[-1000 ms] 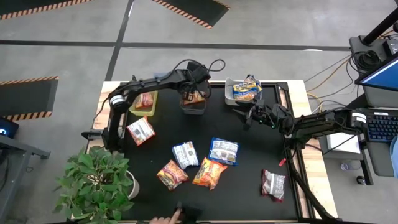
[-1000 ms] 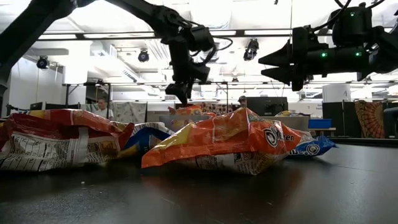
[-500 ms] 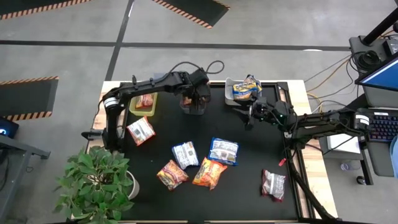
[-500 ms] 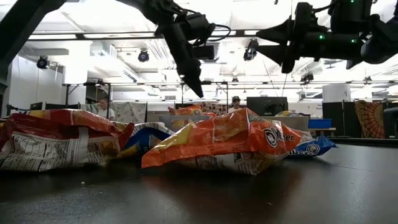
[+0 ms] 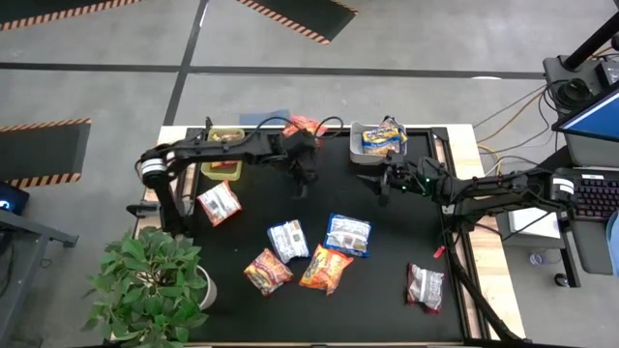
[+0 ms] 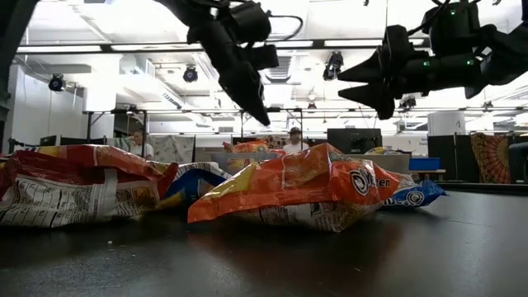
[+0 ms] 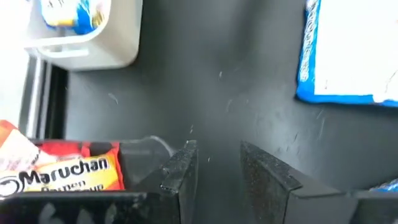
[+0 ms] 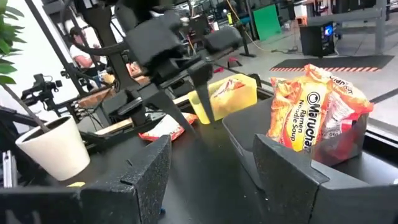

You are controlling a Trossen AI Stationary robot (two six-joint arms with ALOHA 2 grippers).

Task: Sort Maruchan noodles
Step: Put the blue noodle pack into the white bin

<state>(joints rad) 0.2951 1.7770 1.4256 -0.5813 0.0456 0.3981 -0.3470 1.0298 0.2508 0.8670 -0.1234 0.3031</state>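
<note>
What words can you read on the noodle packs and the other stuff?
"Maruchan": on the orange pack in the left wrist view; the smaller line under it is cut off.
"Maruchan Ramen Noodle Soup": on the orange pack in the dark bin in the right wrist view.
Orange pack lying in front, low view: a round logo, letters too unclear to read.
Packs on the table seen from above: print too small to read.

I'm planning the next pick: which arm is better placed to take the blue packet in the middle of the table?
Probably the left. Its open, empty gripper hangs over bare table close to the blue packet; the right gripper, also open, sits by the white bin, a little farther off.
</note>
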